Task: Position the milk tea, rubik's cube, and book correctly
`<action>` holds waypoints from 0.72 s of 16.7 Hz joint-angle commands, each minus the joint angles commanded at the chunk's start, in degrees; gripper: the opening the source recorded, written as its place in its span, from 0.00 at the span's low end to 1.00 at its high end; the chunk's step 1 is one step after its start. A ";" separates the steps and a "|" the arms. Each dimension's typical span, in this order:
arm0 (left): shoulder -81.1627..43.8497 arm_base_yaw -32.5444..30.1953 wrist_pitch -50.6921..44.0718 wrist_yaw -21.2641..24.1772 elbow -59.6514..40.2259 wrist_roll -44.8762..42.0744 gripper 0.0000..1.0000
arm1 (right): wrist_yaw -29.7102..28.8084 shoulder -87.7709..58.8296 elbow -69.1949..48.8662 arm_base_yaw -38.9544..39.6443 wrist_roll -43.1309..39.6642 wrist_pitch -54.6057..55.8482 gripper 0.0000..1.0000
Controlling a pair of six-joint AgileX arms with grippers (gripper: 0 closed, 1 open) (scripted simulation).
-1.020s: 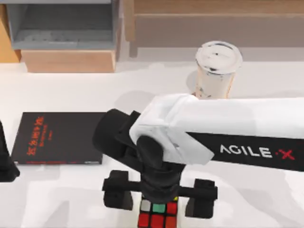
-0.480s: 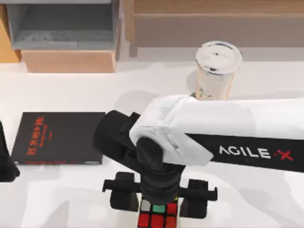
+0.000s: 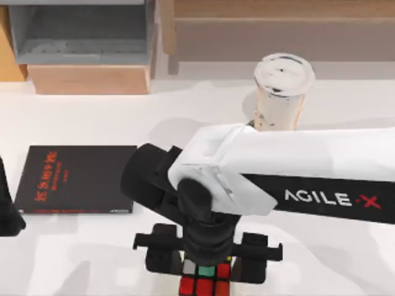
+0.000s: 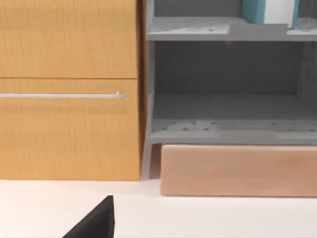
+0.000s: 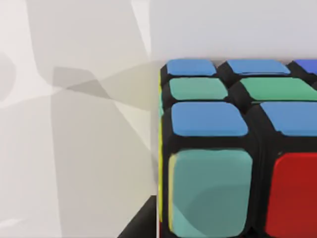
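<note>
Right gripper sits at the near edge of the table, lowered over the rubik's cube, with its two black fingers standing on either side of the cube and drawn in close against its flanks; whether the pads actually press the cube I cannot tell from above, since the wrist covers the contact. The white right arm reaches in from the top view's right side and crosses over the middle of the table. In the right wrist view the cube looms very near, showing blue, green, cyan and red squares in a black frame (a thin yellow strip runs down one edge), resting on the white surface.

The book lies flat on the left part of the table, black face up with red-orange characters, well apart from the cube. The milk tea stands upright toward the back right, its white domed lid on, beyond the right arm.

The left gripper is parked at the left edge of the table, just beside the book's left end. Its wrist view looks at a wooden cabinet and a grey shelf unit
</note>
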State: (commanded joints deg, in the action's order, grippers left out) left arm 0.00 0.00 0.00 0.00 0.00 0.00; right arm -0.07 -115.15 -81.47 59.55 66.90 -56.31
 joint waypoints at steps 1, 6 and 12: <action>0.00 0.00 0.00 0.00 0.00 0.00 1.00 | 0.00 0.00 0.00 0.00 0.00 0.00 0.00; 0.00 0.00 0.00 0.00 0.00 0.00 1.00 | 0.00 0.00 0.00 0.00 0.00 0.00 0.00; 0.00 0.00 0.00 0.00 0.00 0.00 1.00 | -0.05 0.67 -1.30 -0.18 0.11 -1.87 0.00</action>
State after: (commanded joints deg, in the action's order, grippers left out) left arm 0.00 0.00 0.00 0.00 0.00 0.00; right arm -0.12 -114.48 -82.77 59.37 67.01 -58.18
